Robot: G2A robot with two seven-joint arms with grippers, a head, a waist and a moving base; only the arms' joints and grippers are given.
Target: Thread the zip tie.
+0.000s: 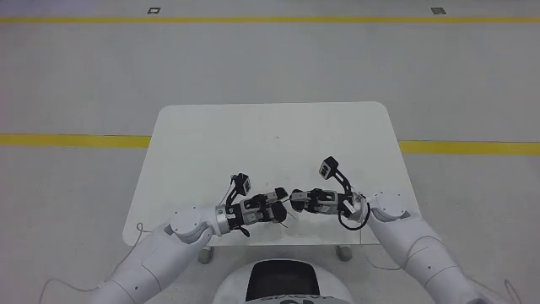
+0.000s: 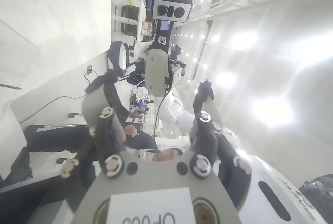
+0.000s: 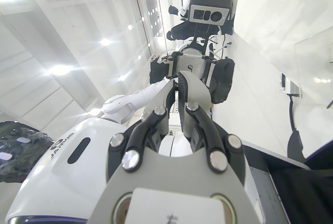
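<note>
left pincer [image 2: 151, 86]: spread wide, black-padded fingers [image 2: 109, 95] well apart, nothing gripped between them.
right pincer [image 3: 179, 77]: pressed together at the tips, pointing nose to nose at the left pincer, tips just at the mouth of its spread fingers.
zip tie: too thin to make out; cannot tell whether nipped in the right pincer's closed tips. No strap or head recognisable between the left pincer's pads.
table [image 1: 270, 135]: white, below both pincers. Pincers held above its near part, seemingly clear of the surface.
done, as a judgement: pincers lined up tip to tip, close enough for a handover or a feed of the strap end. No closed loop anywhere near either pincer.
left, as a judgement: most of the task. Probably closing the left pincer on the head or the tail, aiming the tail at the slot, pushing through, pulling snug.
risk, as a judgement: thin strap, small slot, little room between the two noses; slight misalignment enough to miss the slot.
</note>
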